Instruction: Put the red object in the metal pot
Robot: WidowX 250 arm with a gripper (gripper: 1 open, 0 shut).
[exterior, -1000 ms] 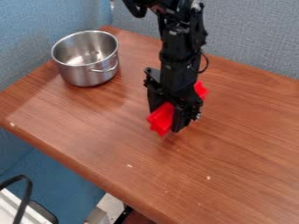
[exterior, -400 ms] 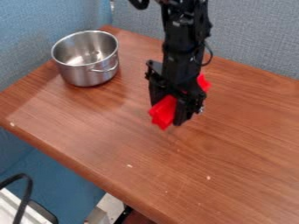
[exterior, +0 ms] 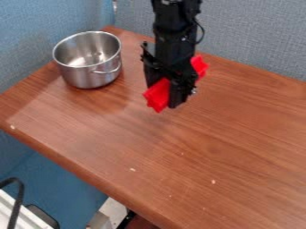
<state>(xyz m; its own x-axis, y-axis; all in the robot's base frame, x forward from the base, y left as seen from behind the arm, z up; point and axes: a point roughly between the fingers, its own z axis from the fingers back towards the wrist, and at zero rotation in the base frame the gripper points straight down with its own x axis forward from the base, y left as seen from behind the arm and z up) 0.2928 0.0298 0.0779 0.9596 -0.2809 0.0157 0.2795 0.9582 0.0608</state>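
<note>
Camera view: my pincer (exterior: 167,88) grips the bar (exterior: 159,93) across its middle, jaws fairly wide, lifted off the bench (exterior: 227,161). The bar's centre is hidden behind my jaws. Its long axis slants, near end lower, far end upper right. Pot (exterior: 88,59) stands apart, left.

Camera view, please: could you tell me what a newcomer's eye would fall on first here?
The bright red object stands out first, clamped in the black hand just above the middle of the wooden table. Next comes the shiny metal pot, standing empty near the table's far left corner, against the blue wall.
</note>
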